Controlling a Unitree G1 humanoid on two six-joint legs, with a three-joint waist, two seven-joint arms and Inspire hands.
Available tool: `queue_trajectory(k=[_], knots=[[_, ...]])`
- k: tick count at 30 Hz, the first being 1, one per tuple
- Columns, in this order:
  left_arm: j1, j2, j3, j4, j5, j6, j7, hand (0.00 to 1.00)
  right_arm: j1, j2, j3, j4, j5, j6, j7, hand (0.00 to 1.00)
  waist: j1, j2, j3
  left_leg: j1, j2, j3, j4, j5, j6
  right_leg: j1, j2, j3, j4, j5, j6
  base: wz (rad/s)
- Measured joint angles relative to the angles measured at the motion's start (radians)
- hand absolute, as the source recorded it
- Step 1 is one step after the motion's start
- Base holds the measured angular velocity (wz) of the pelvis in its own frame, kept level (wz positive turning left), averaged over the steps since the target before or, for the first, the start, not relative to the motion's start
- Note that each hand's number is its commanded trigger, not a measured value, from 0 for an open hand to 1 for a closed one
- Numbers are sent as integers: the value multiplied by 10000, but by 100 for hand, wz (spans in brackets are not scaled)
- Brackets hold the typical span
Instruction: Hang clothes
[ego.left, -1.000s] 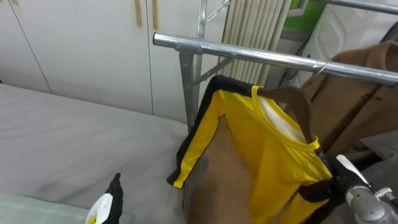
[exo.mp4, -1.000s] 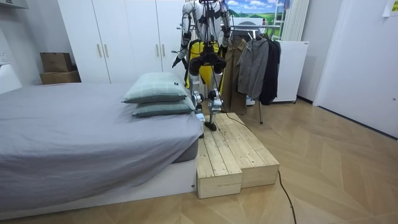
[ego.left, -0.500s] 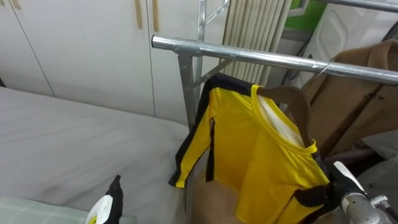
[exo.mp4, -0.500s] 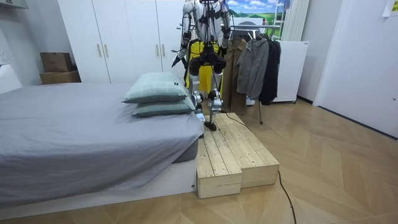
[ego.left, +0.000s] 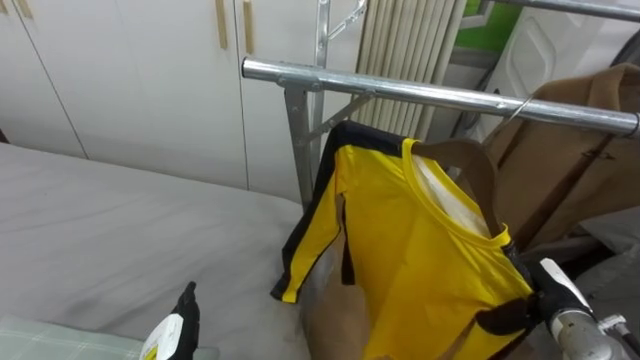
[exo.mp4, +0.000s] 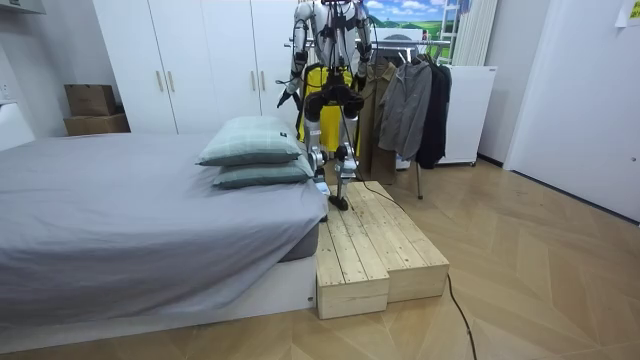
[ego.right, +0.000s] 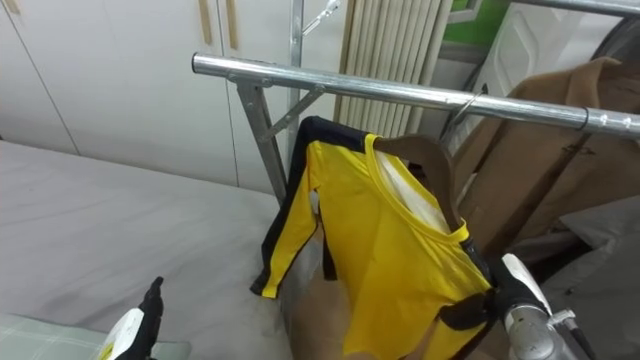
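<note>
the yellow shirt (ego.left: 420, 250) hides much of the right hand (ego.left: 556, 285); the left hand (ego.left: 172, 328) is cropped.

Below the rail (ego.left: 400, 90), the right is blocked by the yellow shirt (ego.left: 420, 240) and brown coat (ego.left: 585, 140); space is left clear at left, over the bed (ego.left: 120, 230).

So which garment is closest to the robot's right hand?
The yellow black-trimmed shirt, right against the right hand; the brown coat hangs farther back.

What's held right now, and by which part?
Right hand grips the yellow shirt at its lower shoulder end. Left hand: empty.
</note>
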Motion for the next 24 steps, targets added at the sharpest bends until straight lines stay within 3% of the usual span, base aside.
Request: queue_trajectory(k=[19, 24], knots=[[4, -53, -48, 16, 42, 3, -424, 0, 4, 7, -43, -939, -130, 7, -586, 0, -156, 6, -7, -6, 2, 290, 21, 1, 0, -87, 63, 253, 62, -3, 3, -4], [27, -50, -129, 253, 25, 45, -430, 0, 210, 44, -41, -1712, 77, 98, -762, 0, -176, 74, -54, -9, 3, 331, 19, 0, 0, -227, 94, 298, 183, -22, -10, -4]])
